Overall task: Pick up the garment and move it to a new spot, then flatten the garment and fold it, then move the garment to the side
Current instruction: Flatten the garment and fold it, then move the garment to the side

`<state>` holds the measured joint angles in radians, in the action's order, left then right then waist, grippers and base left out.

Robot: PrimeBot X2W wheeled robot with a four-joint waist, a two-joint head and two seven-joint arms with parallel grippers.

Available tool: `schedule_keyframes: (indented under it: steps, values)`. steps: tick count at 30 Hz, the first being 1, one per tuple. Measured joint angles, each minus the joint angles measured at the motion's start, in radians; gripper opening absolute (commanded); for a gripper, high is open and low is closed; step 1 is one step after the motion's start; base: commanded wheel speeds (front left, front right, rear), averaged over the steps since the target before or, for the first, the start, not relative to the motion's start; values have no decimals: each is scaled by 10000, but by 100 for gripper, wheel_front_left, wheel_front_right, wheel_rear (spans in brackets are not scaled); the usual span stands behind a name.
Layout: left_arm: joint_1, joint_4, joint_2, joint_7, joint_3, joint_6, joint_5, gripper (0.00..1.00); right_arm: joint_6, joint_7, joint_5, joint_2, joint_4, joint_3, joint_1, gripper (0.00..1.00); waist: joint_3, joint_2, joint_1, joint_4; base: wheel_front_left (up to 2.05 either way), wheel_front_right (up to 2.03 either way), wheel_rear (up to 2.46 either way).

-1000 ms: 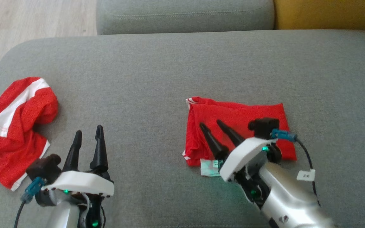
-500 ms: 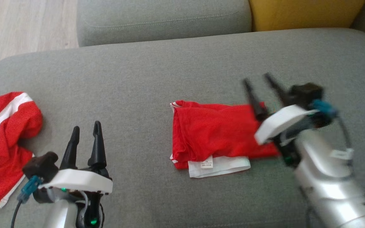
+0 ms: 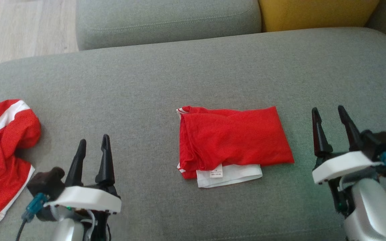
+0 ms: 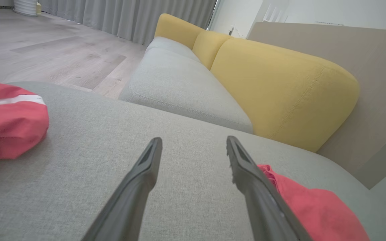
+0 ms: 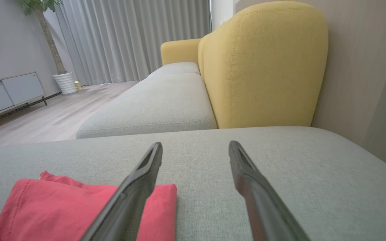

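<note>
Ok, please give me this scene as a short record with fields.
surface: grey sofa seat
folded red garment: middle of seat, white band with label at near edge
crumpled red garment: white stripe, at left end
left gripper: open, empty, between the garments
right gripper: open, empty, right of folded red garment, apart
behind: yellow cushion

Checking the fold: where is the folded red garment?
In the head view the folded red garment lies on the grey cushion, between the left pincer and right pincer, touching neither.
</note>
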<state>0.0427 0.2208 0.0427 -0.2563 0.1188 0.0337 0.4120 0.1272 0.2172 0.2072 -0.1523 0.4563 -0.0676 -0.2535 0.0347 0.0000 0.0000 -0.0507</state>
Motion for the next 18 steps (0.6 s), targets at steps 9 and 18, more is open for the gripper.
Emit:
schedule_keyframes:
  steps: [9,18]
  values:
    - [-158,-2,0,0,174,-65,-249,100,0,-146,-635,456,-598,336,419,100,156,0,0,103,0,0,0]
    - [148,42,2,0,293,-58,-249,100,0,-1312,-675,798,-61,639,370,100,710,0,0,293,0,0,0]
